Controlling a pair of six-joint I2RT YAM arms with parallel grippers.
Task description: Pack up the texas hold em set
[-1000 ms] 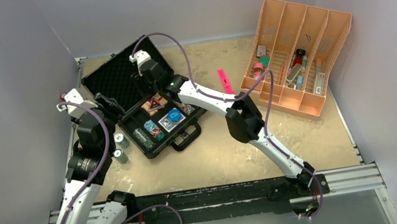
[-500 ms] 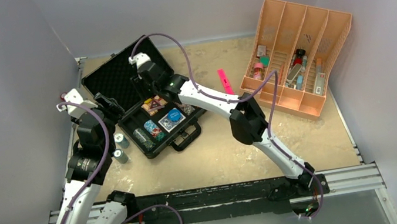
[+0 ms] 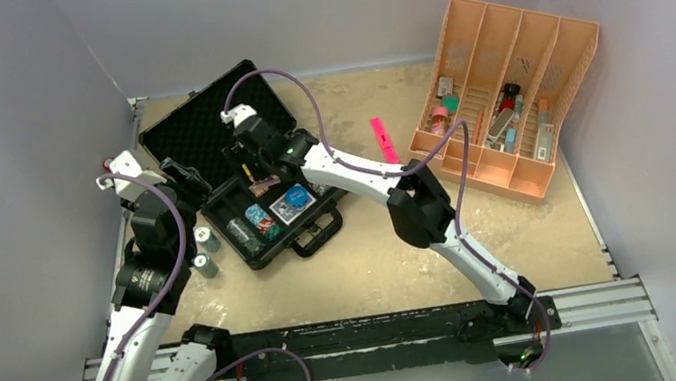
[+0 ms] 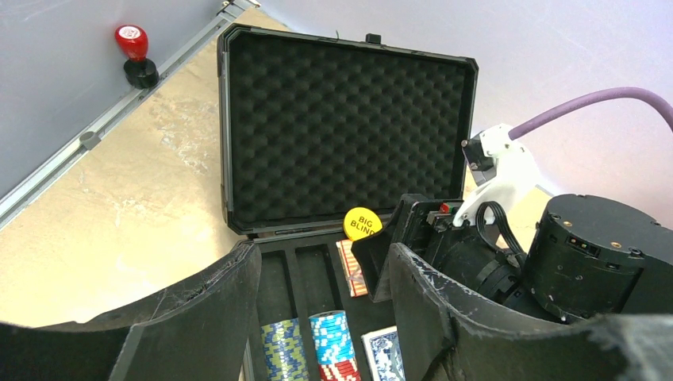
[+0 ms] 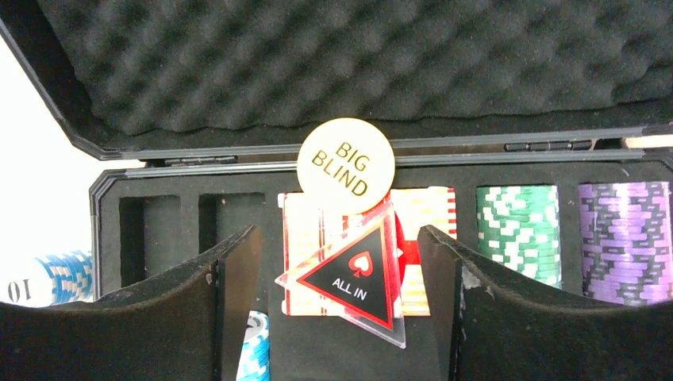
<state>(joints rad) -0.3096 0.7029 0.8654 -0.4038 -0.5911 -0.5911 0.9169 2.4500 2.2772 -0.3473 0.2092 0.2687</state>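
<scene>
The black case (image 3: 204, 135) lies open at the back left, foam lid (image 4: 341, 127) up. My right gripper (image 5: 335, 238) hangs open over its back row. Between its fingers, touching neither, an "ALL IN" triangle (image 5: 357, 274) rests on the red deck (image 5: 424, 222). A yellow "BIG BLIND" disc (image 5: 346, 166) leans at the hinge. Green chips (image 5: 520, 230) and purple chips (image 5: 627, 238) fill slots to the right. My left gripper (image 4: 321, 254) is open and empty at the case's left edge, above blue-yellow chips (image 4: 283, 349), light-blue chips (image 4: 337, 337) and the blue deck (image 4: 383, 353).
Two chip stacks (image 3: 207, 238) (image 3: 204, 264) stand on the table left of the case, beside my left arm. A pink marker (image 3: 381, 137) lies right of the case. The orange divided tray (image 3: 584, 37) stands at the back right. A red knob (image 4: 133, 51) sits on the left rail.
The right gripper has shifted a little nearer over the case and now covers the red deck in the top view. The left arm has not moved.
</scene>
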